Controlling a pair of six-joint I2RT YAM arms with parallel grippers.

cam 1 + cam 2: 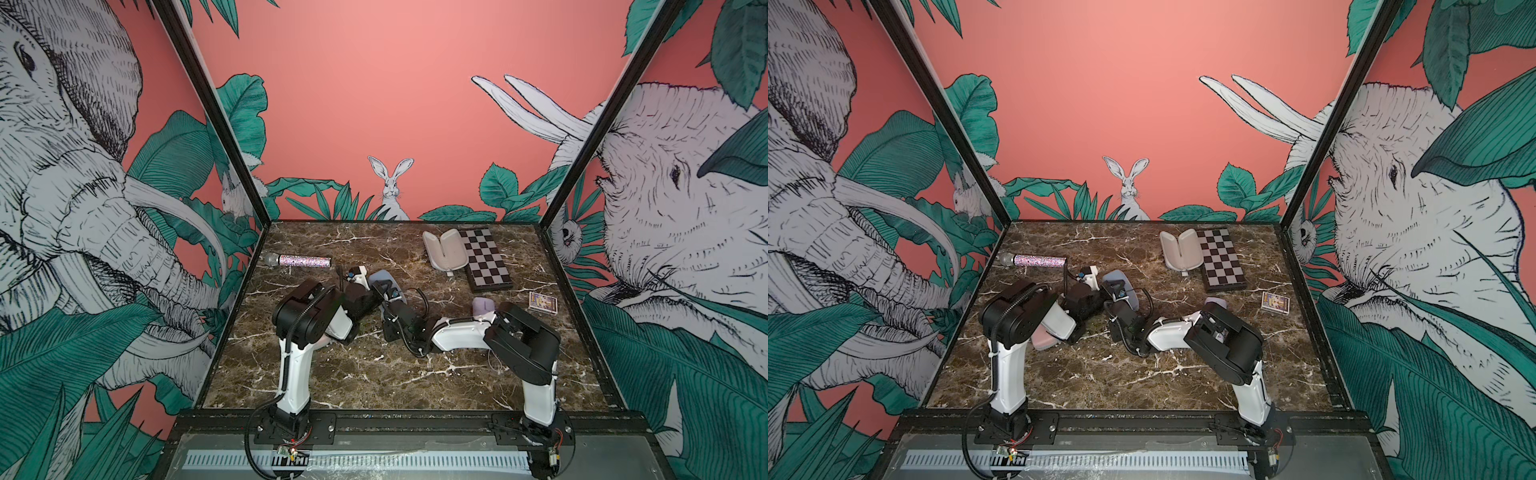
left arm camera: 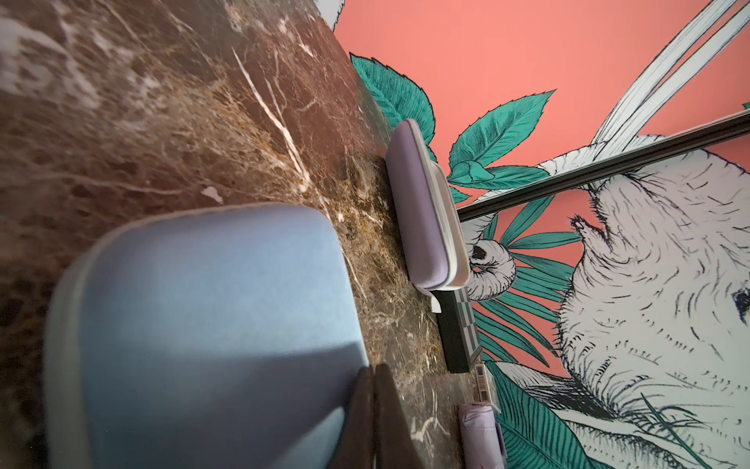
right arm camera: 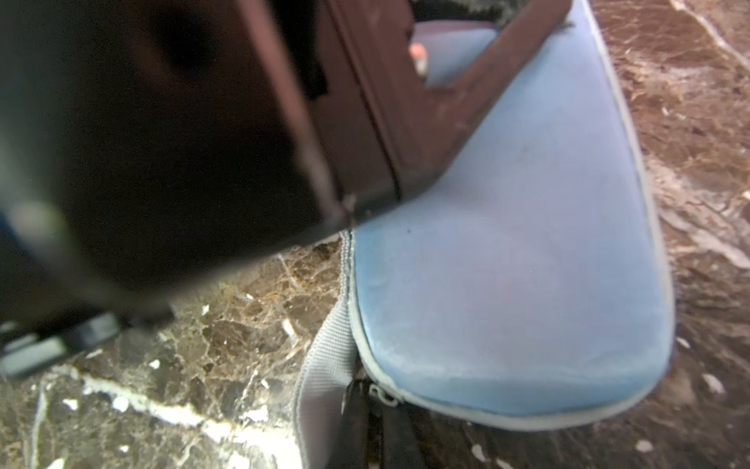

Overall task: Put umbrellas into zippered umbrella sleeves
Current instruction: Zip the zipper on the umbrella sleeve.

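On the bench (image 1: 374, 374), eleven o'clock of centre, left end effector (image 2: 373, 371) and right end effector (image 3: 365, 406), jaws together, meet at the blue zippered umbrella sleeve (image 3: 507, 264).

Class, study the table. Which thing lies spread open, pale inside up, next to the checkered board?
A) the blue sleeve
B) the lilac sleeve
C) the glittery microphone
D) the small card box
B: the lilac sleeve lies spread open beside the checkered board, and the left wrist view shows its lilac shell.
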